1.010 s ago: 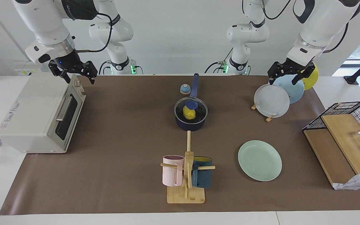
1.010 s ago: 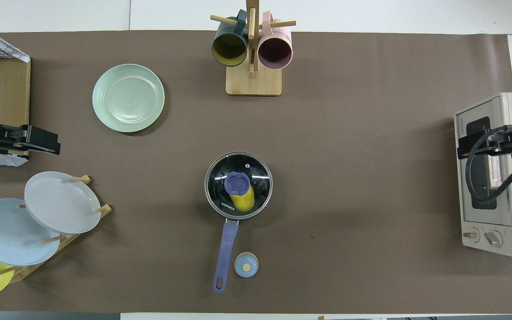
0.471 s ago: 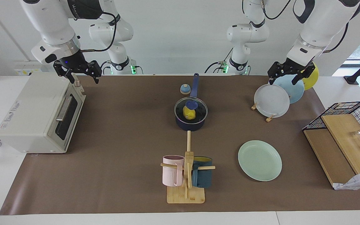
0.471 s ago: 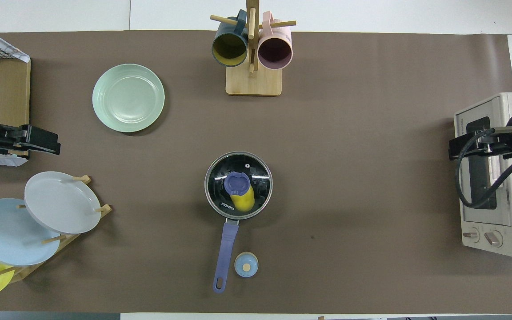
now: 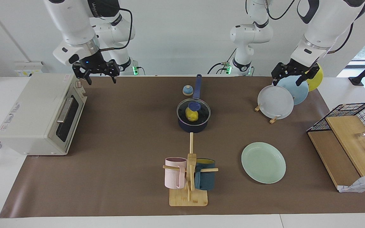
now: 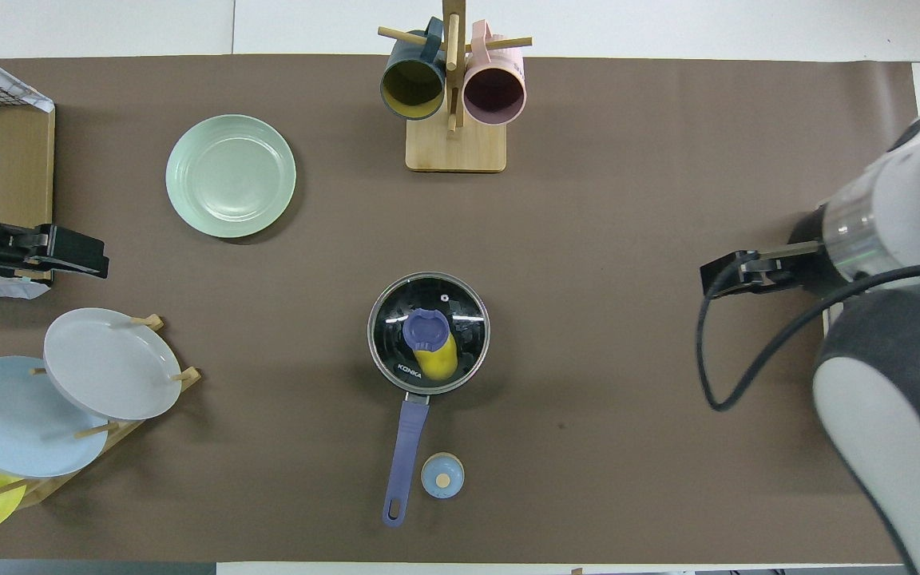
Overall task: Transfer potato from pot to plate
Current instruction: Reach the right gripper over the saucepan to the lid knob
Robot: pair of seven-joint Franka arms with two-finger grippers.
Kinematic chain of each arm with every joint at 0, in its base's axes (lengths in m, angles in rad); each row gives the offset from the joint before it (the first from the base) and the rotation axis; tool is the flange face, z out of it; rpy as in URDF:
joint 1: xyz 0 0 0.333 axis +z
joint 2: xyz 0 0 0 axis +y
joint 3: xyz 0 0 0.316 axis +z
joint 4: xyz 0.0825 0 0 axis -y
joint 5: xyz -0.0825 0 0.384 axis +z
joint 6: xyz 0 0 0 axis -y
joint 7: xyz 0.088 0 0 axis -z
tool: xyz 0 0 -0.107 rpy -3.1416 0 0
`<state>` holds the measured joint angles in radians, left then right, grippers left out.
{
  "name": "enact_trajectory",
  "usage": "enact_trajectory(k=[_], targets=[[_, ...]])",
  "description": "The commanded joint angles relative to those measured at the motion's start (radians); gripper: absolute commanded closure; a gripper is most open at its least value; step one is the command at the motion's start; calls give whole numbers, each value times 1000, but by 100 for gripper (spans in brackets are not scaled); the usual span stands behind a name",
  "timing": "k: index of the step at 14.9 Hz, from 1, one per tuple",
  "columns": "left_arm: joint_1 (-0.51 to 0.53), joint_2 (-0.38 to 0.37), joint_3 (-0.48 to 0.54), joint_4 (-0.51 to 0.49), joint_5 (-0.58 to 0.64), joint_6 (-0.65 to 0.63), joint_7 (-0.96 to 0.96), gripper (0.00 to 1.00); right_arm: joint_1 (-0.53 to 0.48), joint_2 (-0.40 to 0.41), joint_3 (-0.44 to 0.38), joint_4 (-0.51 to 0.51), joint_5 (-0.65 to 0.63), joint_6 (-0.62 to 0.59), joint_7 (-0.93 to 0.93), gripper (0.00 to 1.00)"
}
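Dark navy pot (image 5: 193, 122) with long blue handle at mid-surface, closed by glass lid (image 5: 193, 110) with blue knob (image 6: 426, 328), yellow potato (image 5: 191, 116) visible inside through the glass; small blue bell-like piece (image 5: 187, 90) just beside the handle. Pale mint-green plate (image 5: 263, 162) flat on the brown mat (image 5: 122, 142), farther from the robots than the pot and toward the left arm's end, beside the wooden mug stand (image 5: 188, 190). Right claw (image 5: 96, 75) raised over the mat's edge beside the toaster oven (image 5: 40, 114), jaws wide and holding nothing; left claw (image 5: 291, 75) over the plate rack (image 5: 274, 104), jaws likewise wide and holding nothing.
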<state>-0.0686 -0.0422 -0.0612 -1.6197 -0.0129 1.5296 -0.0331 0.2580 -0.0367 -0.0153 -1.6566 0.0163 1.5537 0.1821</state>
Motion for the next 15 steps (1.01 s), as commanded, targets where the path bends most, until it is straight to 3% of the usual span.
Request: enact_trajectory(k=[1,6,9,15], targets=[[12,-25,-5,-29,-9,9,-5,0,110,72,1,50,28,25,152,0],[13,-25,-5,-29,-9,9,-5,0,297,251,3,192,14,57,391,0],[12,-25,-5,-29,-9,9,-5,0,388,276,3,173,14,166,497,0],[12,-25,-5,-29,-9,9,-5,0,420,308,6,86,16,305,524,0]])
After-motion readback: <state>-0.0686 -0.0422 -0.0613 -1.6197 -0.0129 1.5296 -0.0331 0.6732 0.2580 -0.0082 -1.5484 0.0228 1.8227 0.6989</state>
